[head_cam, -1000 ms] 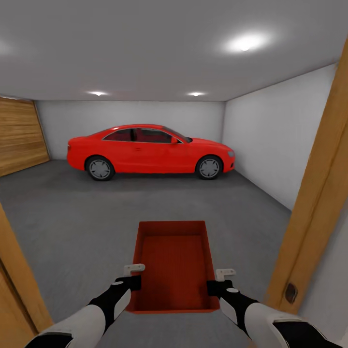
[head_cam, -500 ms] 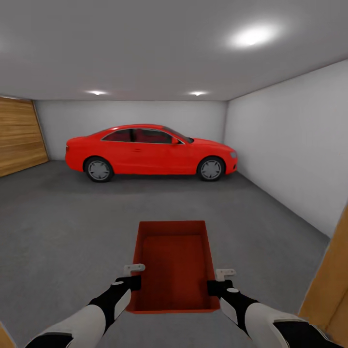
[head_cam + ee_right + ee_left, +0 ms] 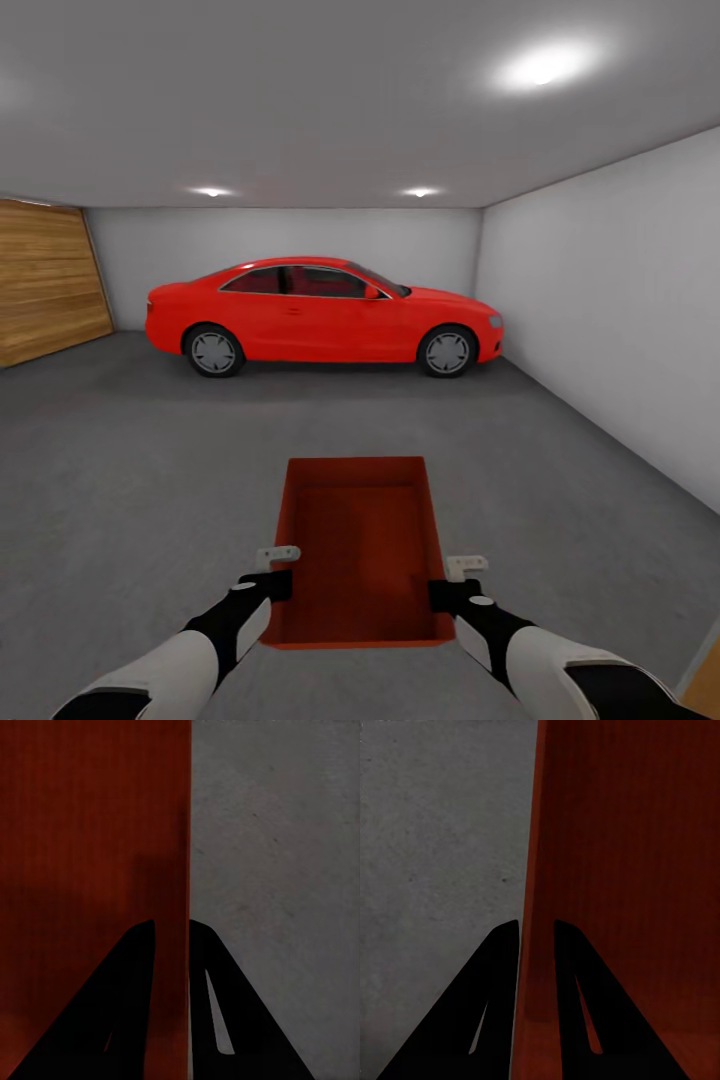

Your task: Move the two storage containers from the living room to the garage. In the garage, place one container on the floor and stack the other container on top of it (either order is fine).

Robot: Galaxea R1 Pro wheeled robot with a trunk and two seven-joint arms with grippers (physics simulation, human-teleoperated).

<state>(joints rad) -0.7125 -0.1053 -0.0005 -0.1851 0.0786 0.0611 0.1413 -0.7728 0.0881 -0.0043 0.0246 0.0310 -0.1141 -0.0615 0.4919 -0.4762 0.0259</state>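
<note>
Wrist views confirm each pincer — left (image 3: pixel 536 934), right (image 3: pixel 171 934) — clamps container (image 3: pixel 362 545) walls.

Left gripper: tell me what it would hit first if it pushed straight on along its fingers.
The left gripper straddles the storage container wall, so the wall stays between its fingers; past that, probably the grey floor, though depth is unclear.

The lidless rectangular plastic storage container (image 3: pixel 360 545) was orange-red, darker inside. The rough concrete floor (image 3: pixel 130 450) was dark grey and faintly speckled. The glossy coupe car (image 3: pixel 320 315) was bright red, the plank garage door (image 3: pixel 50 280) striped honey-brown.
</note>
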